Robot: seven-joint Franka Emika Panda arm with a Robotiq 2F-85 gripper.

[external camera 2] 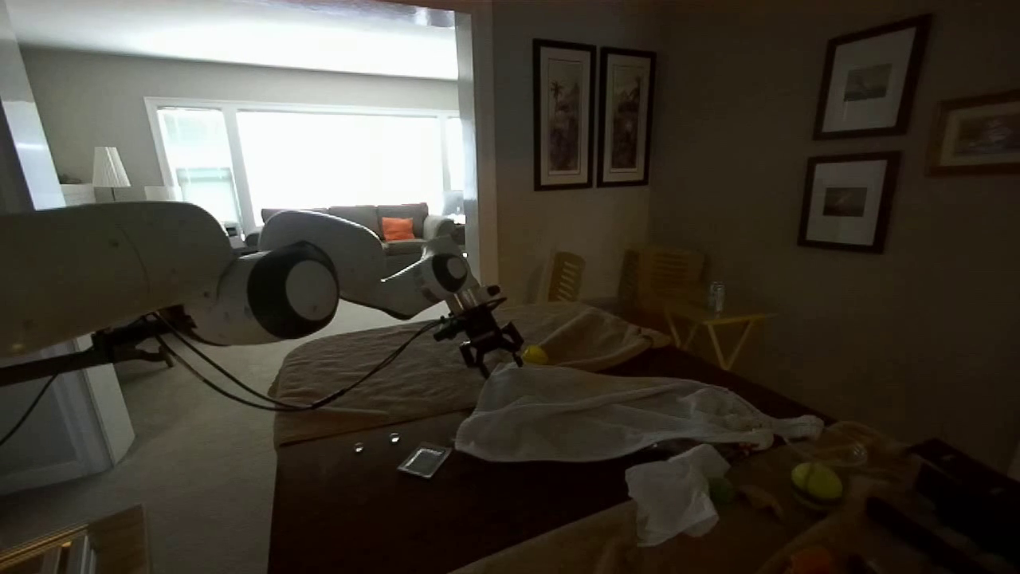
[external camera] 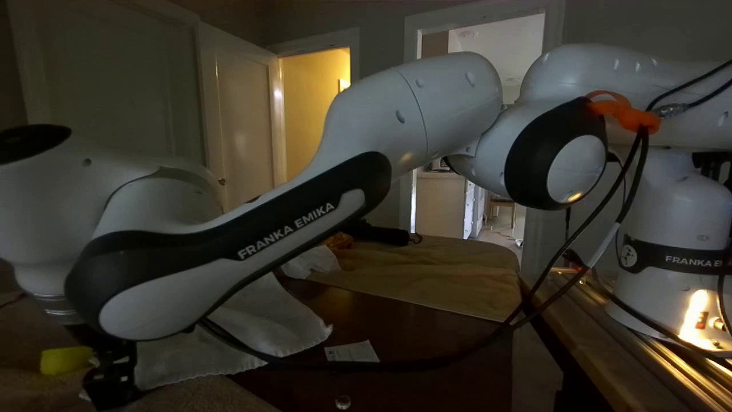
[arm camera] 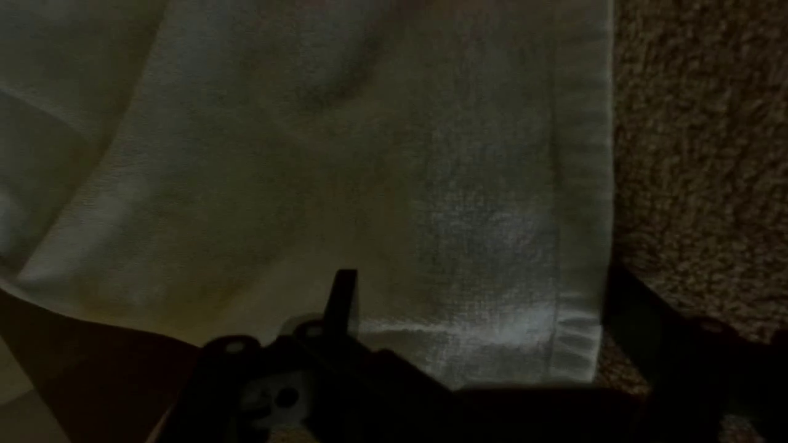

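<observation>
A white cloth [external camera 2: 574, 410] lies spread on the dark table; it also shows in an exterior view [external camera: 257, 320] and fills much of the wrist view [arm camera: 345, 160]. My black gripper [external camera 2: 502, 368] is at the cloth's edge, pointing down. In the wrist view the gripper [arm camera: 480, 277] has its fingers wide apart. A hemmed corner of the cloth lies between them, with a small raised fold. Whether a finger touches the cloth is hard to tell in the dark picture. A yellow object [external camera 2: 535, 355] is just beyond the gripper; it also shows in an exterior view [external camera: 64, 360].
A brown towel [external camera 2: 358, 375] covers the far part of the dark table [external camera 2: 358, 510]. A small flat packet [external camera 2: 425, 461] and two small clear pieces [external camera 2: 394, 438] lie near the cloth. White tissue [external camera 2: 677, 494] and a yellow-green ball [external camera 2: 817, 482] lie nearer. Cables [external camera: 446, 363] hang along the arm.
</observation>
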